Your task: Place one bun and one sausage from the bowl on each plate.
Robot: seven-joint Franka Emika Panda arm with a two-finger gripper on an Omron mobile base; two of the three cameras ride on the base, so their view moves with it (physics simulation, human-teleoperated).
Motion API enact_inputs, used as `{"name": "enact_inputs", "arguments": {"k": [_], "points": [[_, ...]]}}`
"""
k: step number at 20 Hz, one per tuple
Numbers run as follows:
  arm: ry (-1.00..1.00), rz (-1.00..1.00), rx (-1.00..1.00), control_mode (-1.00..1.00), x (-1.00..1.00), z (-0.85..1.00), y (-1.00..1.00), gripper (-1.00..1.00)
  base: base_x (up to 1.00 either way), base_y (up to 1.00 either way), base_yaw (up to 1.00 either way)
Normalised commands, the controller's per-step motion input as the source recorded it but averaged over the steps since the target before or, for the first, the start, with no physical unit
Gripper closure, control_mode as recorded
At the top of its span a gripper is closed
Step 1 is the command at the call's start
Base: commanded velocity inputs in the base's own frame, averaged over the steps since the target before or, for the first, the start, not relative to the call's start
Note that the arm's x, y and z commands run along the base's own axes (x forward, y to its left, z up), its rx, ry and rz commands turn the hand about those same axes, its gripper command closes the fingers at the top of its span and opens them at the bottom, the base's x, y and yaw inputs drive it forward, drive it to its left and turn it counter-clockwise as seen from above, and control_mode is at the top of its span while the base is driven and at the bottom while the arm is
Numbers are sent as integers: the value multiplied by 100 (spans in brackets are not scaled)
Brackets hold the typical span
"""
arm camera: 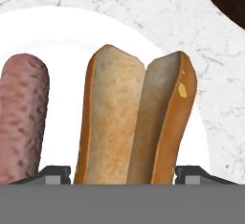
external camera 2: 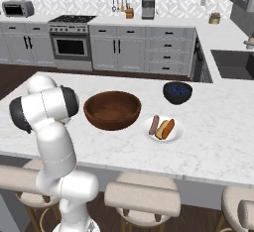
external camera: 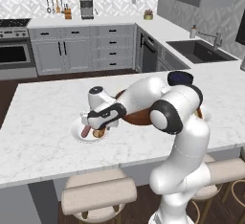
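Since a split bun [arm camera: 136, 117] is soft, light and easily crushed, it wants a gentle pinch across its two browned outer crusts, not down the crease. It lies on the near white plate [external camera: 75, 131], close to the front edge of the marble island counter [external camera: 43, 146], with a pinkish sausage [arm camera: 21, 113] just beside it, apart from it. In the hand view the claw [arm camera: 123, 174] hangs directly over the bun, one fingertip showing to each side, the jaws wide and straddling it; whether the pads touch the crust I cannot tell. The wooden bowl [external camera 2: 112, 109] looks empty, and the other plate [external camera 2: 179, 136] already carries its bun and sausage, so the task seems all but finished
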Motion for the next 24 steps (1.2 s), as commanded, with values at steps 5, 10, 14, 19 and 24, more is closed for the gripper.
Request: {"name": "enact_inputs", "arguments": {"k": [5,10,14,19,24], "points": [[0,-1,6,-100,2,18,5,-100,0,0,0],[0,-6,1,-100,-33,64,-4,-100,0,0,0],[-1,-6,10,-100,-98,100,-43,-100,0,0,0],[1,-17,13,-100,-100,99,-96,-100,0,0,0],[5,-17,9,-100,-100,69,-100,-100,0,0,0]]}}
